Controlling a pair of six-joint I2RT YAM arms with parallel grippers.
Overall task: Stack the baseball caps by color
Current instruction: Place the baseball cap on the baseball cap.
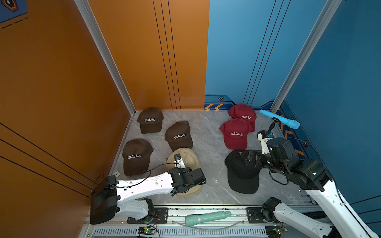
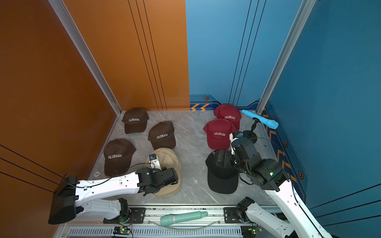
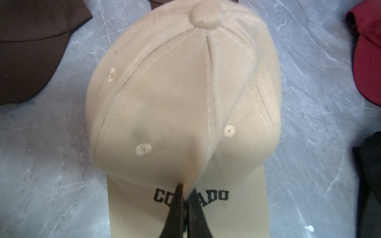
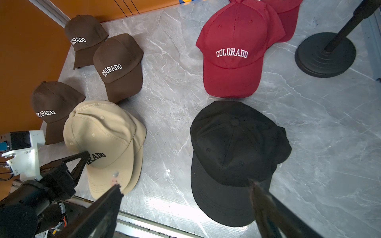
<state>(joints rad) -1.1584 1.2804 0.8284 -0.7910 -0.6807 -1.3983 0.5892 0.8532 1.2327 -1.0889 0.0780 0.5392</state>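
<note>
Two beige caps [image 4: 107, 131] lie nested near the front left, with two brims showing. My left gripper [image 3: 185, 191] is shut, pinching a fold of the top beige cap [image 3: 175, 92] at its black "COLORADO" lettering. In both top views my left wrist [image 1: 185, 178] hides that grip. Three dark brown caps [image 1: 150, 120] [image 1: 179, 135] [image 1: 136, 156] lie apart at the back left. Two dark red caps [image 1: 236, 134] [image 1: 243, 114] overlap at the back right. My right gripper [image 4: 186, 188] hangs open over a black cap [image 4: 233, 148], holding nothing.
A blue toy microphone [image 1: 280, 121] sits on a black stand [image 4: 325, 55] by the right wall. A green toy microphone [image 1: 206, 218] lies on the front rail. Orange and blue walls close in the left, back and right of the marble table [image 1: 208, 144].
</note>
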